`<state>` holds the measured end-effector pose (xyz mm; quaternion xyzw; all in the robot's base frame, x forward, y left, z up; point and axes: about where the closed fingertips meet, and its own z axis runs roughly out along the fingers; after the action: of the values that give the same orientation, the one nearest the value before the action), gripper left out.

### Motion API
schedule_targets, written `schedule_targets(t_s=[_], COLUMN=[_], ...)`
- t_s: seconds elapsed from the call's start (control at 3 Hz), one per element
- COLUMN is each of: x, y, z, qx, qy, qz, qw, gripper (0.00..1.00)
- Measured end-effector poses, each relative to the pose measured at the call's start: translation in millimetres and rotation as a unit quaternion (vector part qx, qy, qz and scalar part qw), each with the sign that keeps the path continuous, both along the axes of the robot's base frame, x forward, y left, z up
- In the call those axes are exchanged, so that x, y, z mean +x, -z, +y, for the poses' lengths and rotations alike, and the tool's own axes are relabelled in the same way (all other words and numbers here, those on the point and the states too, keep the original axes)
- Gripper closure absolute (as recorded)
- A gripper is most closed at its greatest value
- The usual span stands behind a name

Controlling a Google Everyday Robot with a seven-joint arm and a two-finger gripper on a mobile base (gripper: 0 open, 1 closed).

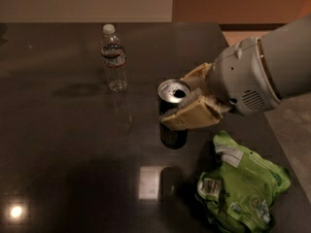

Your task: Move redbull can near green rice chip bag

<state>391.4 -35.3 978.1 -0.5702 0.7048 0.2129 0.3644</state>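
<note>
Just back-left of the green rice chip bag [240,188], the gripper [177,101] has its fingers [192,116] clamped on the redbull can [173,135]. The can is upright. A water bottle [114,59] stands farther back-left on the bench [58,130].

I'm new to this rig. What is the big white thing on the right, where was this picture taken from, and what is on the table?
The white thing is the robot's arm. Its tan two-finger gripper is closed on the upright redbull can, whose top is open. The one camera looks down on the dark table; where it is mounted is not known. A clear water bottle stands at the back. The green rice chip bag lies front right, close to the can but apart from it.
</note>
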Motion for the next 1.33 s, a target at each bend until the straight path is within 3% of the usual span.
schedule_targets(t_s=[0.67,1.33], x=[6.6,18.2], y=[22.2,48.0], z=[-37.2,-47.5], qx=[0.021,0.045], qy=[0.023,0.023], qz=[0.005,0.021], qw=[0.9995,0.9985], gripper=[1.0,1.0])
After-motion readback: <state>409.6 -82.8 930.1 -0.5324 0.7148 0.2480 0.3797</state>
